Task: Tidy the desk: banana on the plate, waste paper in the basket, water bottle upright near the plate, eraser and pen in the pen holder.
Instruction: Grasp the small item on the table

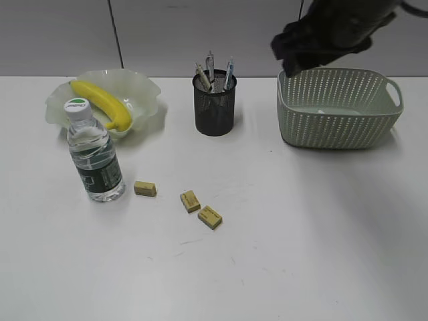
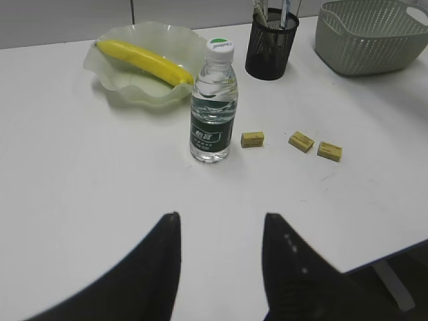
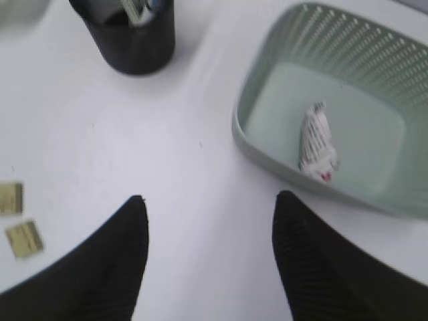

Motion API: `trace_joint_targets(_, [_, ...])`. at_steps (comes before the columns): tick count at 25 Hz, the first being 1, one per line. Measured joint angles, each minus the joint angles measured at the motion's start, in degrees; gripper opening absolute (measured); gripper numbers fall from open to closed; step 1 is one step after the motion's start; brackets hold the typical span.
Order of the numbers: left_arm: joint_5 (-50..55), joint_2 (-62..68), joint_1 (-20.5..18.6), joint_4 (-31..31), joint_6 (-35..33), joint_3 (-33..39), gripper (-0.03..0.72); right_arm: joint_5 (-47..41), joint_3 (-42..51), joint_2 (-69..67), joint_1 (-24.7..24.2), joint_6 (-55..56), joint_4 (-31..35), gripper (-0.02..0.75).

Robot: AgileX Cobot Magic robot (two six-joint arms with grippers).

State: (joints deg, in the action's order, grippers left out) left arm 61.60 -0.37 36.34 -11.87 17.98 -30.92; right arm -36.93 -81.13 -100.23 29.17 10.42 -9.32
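Observation:
The banana (image 1: 100, 101) lies in the wavy-rimmed plate (image 1: 148, 88). Just in front of the plate the water bottle (image 1: 93, 154) stands upright. Pens stick out of the black mesh pen holder (image 1: 215, 103). Three yellow erasers (image 1: 145, 188) (image 1: 190, 201) (image 1: 209, 217) lie loose on the desk (image 1: 301, 234). The waste paper (image 3: 317, 144) rests inside the basket (image 1: 341, 110). My right gripper (image 3: 208, 200) hovers open and empty above the desk, beside the basket's left rim. My left gripper (image 2: 221, 217) is open and empty, well short of the bottle (image 2: 213, 100).
The desk's near edge shows at the lower right of the left wrist view. A grey wall runs behind the desk. The erasers (image 3: 17, 221) lie to the left of my right gripper.

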Motion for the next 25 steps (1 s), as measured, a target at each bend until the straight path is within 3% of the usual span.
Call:
trace_joint_targets(5, [0.0,0.0,0.0,0.0,0.0,0.0,0.304,-20.8,0.0,10.7,0.0,-2.8,0.1,0.461])
trace_joint_targets(9, [0.0,0.0,0.0,0.2,0.0,0.0,0.304,-30.3,0.8,20.3,0.0,-7.2,3.8,0.455])
trace_joint_targets(14, [-0.1,0.0,0.0,0.7,0.0,0.0,0.304,-32.1,9.6,36.3,0.0,-9.4,9.3,0.455])
trace_joint_targets(25, [-0.1,0.0,0.0,0.8,0.0,0.0,0.304,-32.6,36.2,76.8,0.0,-9.6,10.3,0.455])
